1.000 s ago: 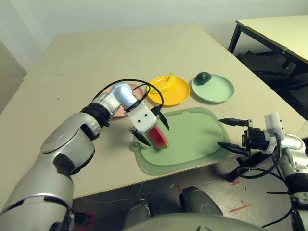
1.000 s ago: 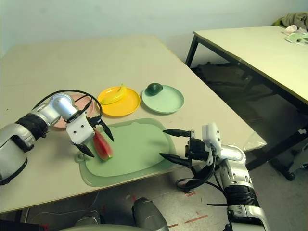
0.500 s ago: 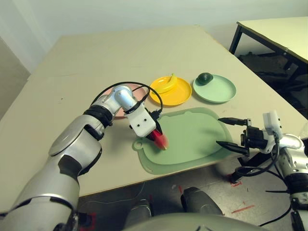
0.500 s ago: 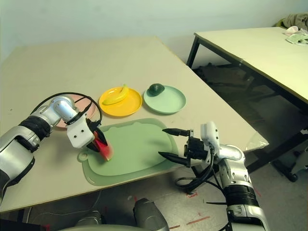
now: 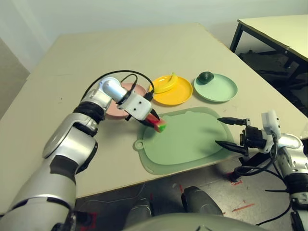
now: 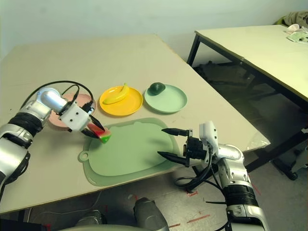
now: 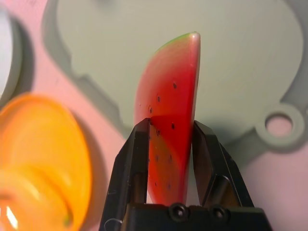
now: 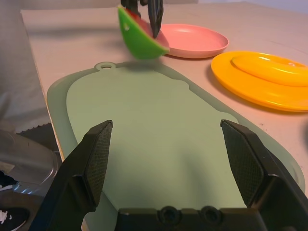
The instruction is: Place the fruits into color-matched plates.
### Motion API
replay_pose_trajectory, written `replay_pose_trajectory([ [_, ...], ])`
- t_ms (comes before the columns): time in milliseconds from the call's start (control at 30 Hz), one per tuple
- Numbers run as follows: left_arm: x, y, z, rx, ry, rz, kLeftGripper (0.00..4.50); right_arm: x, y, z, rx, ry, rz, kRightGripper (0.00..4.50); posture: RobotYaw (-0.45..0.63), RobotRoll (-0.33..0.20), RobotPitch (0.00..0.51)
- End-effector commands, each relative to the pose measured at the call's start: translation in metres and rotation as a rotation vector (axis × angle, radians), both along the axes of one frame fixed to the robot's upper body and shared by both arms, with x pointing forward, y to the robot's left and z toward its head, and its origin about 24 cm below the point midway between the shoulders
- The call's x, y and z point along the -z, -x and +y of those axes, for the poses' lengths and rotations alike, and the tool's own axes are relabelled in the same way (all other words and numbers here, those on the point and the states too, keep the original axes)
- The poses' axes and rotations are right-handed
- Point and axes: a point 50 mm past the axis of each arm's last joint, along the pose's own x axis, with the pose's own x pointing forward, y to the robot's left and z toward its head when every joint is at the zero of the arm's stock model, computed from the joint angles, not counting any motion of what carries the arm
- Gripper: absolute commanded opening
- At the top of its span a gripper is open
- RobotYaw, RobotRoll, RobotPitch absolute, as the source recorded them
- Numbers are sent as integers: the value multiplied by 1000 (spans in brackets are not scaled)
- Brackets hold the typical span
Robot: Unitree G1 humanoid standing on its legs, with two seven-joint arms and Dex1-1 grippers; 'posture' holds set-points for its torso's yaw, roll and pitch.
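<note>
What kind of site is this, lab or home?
Probably a robotics lab: silver jointed robot arms, a large beige worktable and a second black-legged table beside a plain pale wall.

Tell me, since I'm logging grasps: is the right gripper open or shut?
Open: the right gripper's two fingers stand wide apart, nothing between them.

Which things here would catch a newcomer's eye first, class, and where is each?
Likely first, the red watermelon wedge, gripped in the left end effector above the green mat. Next, perhaps, the bright yellow plate beyond the mat, a banana lying on it.
</note>
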Motion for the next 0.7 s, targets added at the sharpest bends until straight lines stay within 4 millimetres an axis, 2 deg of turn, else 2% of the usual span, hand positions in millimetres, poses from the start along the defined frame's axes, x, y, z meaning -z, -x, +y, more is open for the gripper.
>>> replay_pose_trajectory([
  [33, -3, -1, 13, -52, -12, 1, 1268, 1, 0, 4, -15, 6, 6, 4500, -250, 0, 0],
  [233, -11, -4, 33, -149, -28, -34, 1268, 0, -2, 8, -26, 2, 1, 4500, -234, 0, 0],
  [367, -19, -10, 53, -302, -68, -104, 1268, -3, -7, 8, 43, -69, 13, 4500, -227, 0, 0],
  [433, -22, -15, 61, -413, -28, -122, 1267, -5, -9, 8, 83, -96, 10, 4500, -228, 0, 0],
  [533, -20, -19, 72, -521, -55, -176, 1267, -5, -9, 8, 112, -103, 4, 4500, -229, 0, 0],
  [700, -13, -23, 79, -627, -65, -219, 1267, -3, -3, 10, 137, -98, -5, 4500, -231, 0, 0],
])
